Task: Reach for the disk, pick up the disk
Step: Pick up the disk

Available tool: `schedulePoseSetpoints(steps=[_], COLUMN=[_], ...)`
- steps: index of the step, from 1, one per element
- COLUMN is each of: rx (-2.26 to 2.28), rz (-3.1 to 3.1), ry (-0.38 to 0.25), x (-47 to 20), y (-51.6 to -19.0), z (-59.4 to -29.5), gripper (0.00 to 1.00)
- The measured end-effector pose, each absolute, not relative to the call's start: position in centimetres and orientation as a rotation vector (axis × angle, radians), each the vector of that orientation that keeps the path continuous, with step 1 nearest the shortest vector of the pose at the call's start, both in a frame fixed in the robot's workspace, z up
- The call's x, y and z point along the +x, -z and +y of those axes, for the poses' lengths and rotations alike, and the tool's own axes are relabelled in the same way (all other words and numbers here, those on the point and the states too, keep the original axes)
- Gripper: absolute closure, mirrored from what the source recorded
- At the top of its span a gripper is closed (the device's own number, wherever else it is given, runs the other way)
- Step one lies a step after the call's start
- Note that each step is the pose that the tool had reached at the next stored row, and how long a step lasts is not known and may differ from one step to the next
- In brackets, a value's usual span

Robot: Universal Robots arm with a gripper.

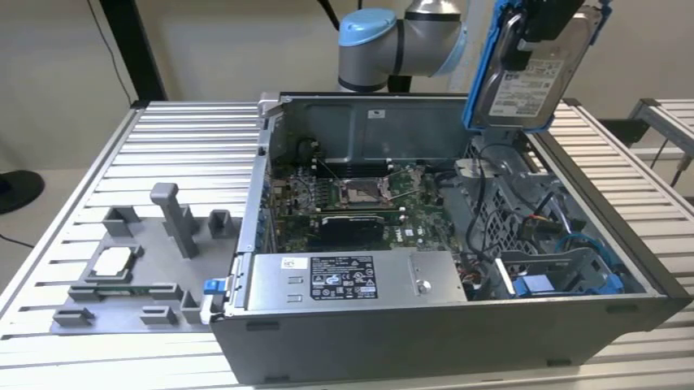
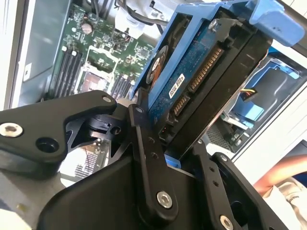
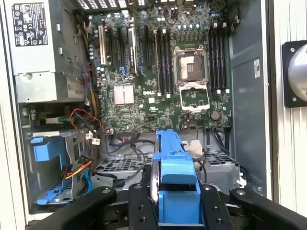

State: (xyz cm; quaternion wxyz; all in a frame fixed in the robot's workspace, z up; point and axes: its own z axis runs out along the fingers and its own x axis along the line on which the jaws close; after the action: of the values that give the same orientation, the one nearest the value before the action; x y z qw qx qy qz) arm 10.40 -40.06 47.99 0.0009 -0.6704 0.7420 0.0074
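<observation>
The disk [image 1: 531, 77] is a silver hard drive with a white label and a blue bracket. It hangs upright in the air above the open computer case's far right corner in the exterior view. My gripper [image 1: 545, 28] is shut on its top end. In the second wrist view the disk [image 2: 206, 76] shows its connector edge and blue frame, clamped between the black fingers [image 2: 144, 153] of the gripper [image 2: 177, 148]. In the first wrist view the disk's blue bracket [image 3: 175, 167] stands between the fingers [image 3: 210, 208], high over the motherboard.
The open computer case [image 1: 434, 349] stands on the slatted table, with the motherboard [image 1: 358, 203], a large silver box [image 1: 347, 280] and blue drive bays [image 1: 564, 276]. On the exterior view's left, a grey fixture [image 1: 130, 276] carries a small square chip [image 1: 112, 262]. A person's arm [image 2: 280, 172] is beside the case.
</observation>
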Motion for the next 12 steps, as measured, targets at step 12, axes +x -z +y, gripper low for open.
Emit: schedulePoseSetpoints(steps=[12], rx=[-2.105], rz=[2.330], ry=[-0.023], x=[10.4], y=[-48.0], z=[-41.6], gripper=[1.00])
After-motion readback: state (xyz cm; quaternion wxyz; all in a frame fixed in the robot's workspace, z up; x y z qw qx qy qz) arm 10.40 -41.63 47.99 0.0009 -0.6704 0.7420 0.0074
